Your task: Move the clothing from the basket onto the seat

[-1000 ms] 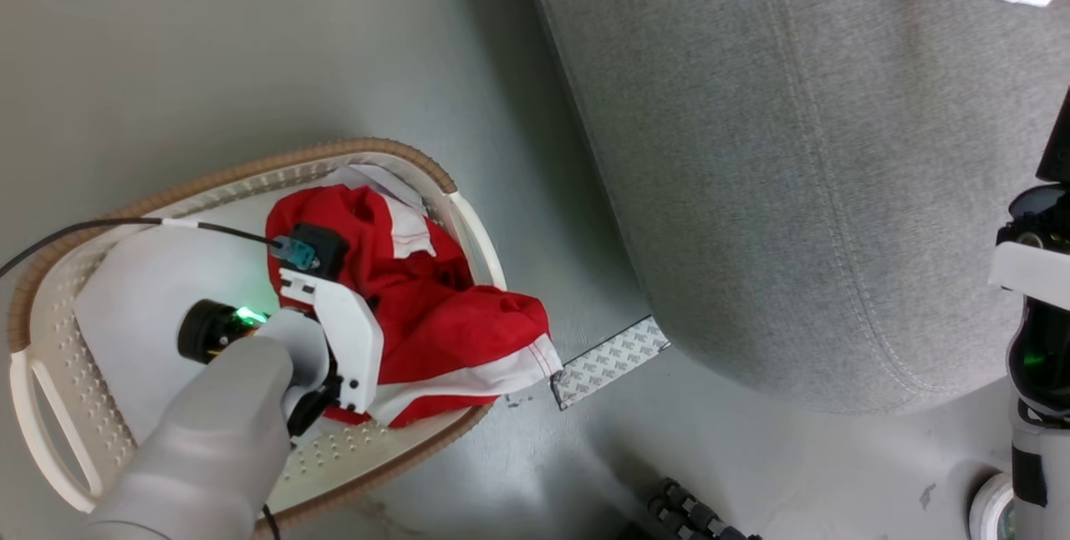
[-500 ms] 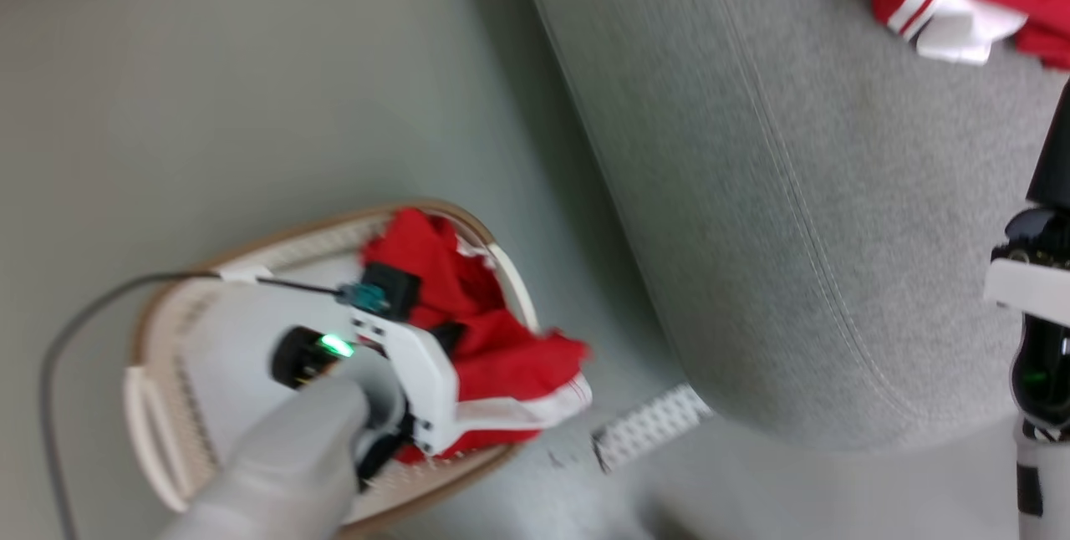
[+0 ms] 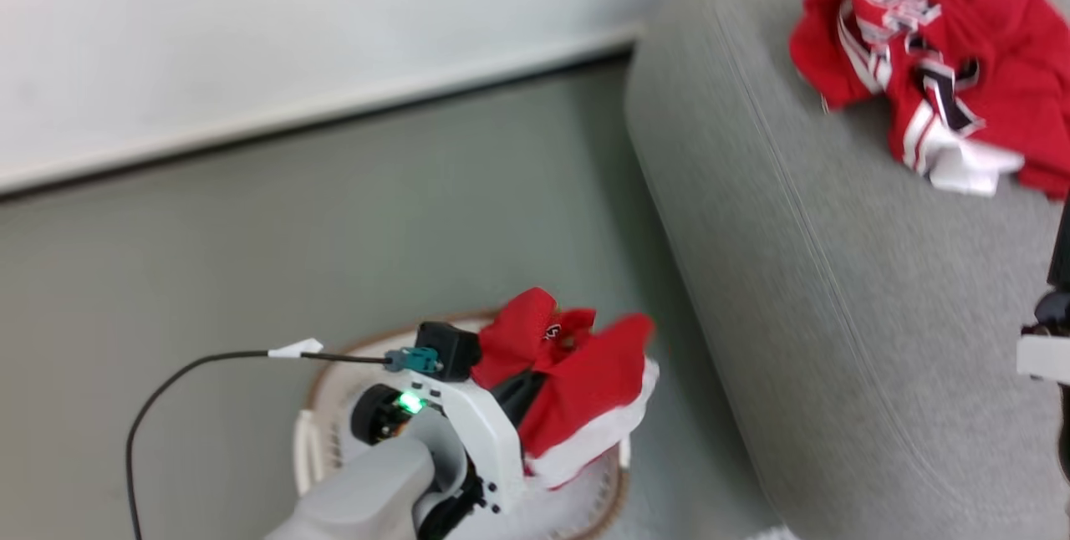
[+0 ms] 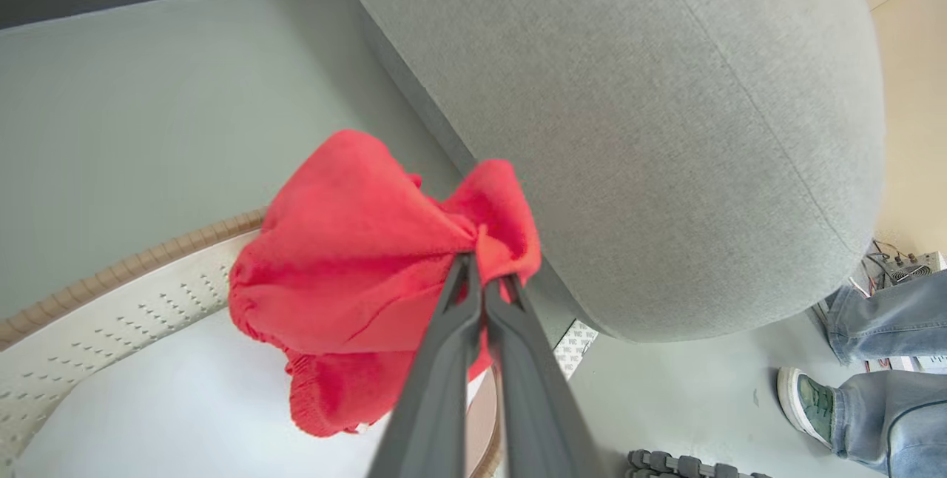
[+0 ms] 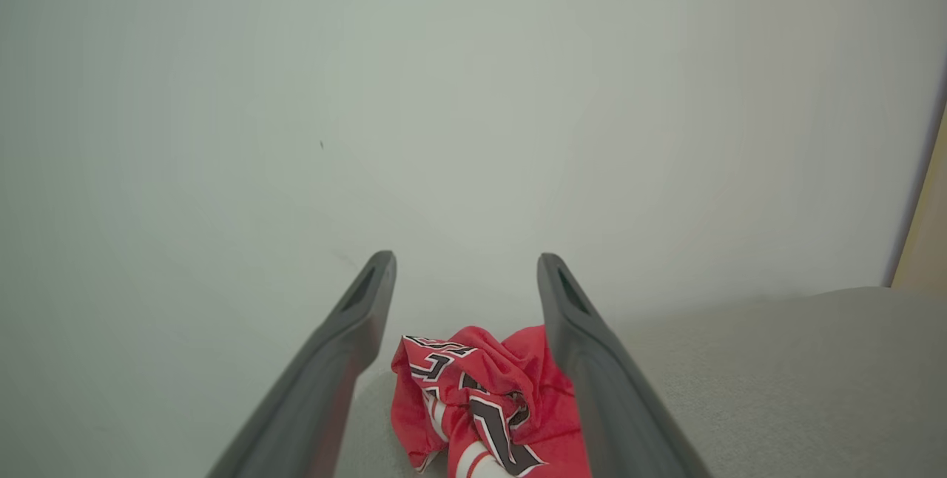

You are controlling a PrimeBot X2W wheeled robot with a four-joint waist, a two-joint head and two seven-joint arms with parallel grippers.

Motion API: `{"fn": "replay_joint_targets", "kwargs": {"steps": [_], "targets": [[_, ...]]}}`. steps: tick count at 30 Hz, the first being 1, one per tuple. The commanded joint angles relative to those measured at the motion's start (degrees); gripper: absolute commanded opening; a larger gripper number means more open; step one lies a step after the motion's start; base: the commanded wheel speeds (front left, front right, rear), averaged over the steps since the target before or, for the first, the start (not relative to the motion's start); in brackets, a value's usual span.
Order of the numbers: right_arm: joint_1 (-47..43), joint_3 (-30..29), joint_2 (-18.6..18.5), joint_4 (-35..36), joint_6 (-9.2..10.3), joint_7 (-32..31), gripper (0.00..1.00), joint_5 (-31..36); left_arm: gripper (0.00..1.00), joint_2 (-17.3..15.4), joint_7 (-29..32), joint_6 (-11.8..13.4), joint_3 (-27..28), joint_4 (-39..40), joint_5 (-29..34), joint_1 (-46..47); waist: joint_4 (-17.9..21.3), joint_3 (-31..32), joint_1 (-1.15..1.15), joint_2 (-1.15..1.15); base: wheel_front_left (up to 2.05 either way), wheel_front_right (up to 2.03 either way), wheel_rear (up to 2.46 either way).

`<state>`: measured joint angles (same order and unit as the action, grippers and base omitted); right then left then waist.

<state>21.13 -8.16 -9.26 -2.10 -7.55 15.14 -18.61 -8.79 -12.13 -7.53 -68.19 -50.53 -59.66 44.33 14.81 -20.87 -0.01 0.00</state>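
- Our left hand (image 4: 484, 271) has its two dark fingers pressed together on a bunched fold of a red garment (image 4: 348, 241); only the pinched cloth lies between them.
- The red garment hangs from that grip above the white perforated basket (image 4: 111, 300); the head view shows a white band along its lower edge; we cannot tell whether its lowest fold touches the basket.
- The basket, with its thin brown rim, stands on the grey-green floor (image 3: 334, 231), just beside the rounded end of the light grey sofa (image 4: 629, 130).
- A lettered jersey (image 3: 1003, 63) lies crumpled on the sofa's seat, well apart from the basket; it is red with white stripes and black-and-white lettering.
- Our right hand (image 5: 466, 263) stands wide, its fingers well apart with nothing between them; in the right wrist view the lettered jersey lies on the sofa beyond the fingers, untouched, with a pale wall (image 5: 444, 93) behind it.
- A black cable (image 3: 167, 381) runs to our left wrist, where a green light (image 3: 410, 402) glows.
- In the left wrist view a person's legs in jeans (image 4: 880, 315) and a shoe (image 4: 810, 400) show on the floor past the sofa's end; a strip of patterned tape (image 4: 575, 341) lies on the floor by the sofa's base.
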Motion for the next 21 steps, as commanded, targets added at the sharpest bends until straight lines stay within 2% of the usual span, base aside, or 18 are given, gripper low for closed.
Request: {"fn": "replay_joint_targets", "kwargs": {"steps": [1,11,17,21], "targets": [[-1.0,-0.3,-0.7,-0.5,0.13,0.0,1.0,0.1,0.0,0.1,-0.7,0.1,-0.3,0.4,-0.9,-0.7,-4.2,5.3,0.01,0.0,0.0,0.0,0.0],[-5.7,1.1,-2.6,-2.8,0.13,0.0,1.0,-1.2,0.0,-0.9,-3.1,0.1,-0.5,5.4,0.1,0.6,-9.1,14.8,0.01,0.0,0.0,0.0,0.0],[-8.5,2.5,-2.9,-4.2,0.13,0.0,1.0,-2.1,0.0,-2.1,-3.0,0.4,5.7,11.1,4.9,1.1,-11.4,18.9,0.01,0.0,0.0,0.0,0.0],[-10.8,5.1,-3.0,-5.7,0.13,0.0,1.0,-2.8,0.0,-3.0,-3.0,1.5,9.4,15.7,8.4,0.5,-12.9,21.1,0.01,0.0,0.0,0.0,0.0]]}}
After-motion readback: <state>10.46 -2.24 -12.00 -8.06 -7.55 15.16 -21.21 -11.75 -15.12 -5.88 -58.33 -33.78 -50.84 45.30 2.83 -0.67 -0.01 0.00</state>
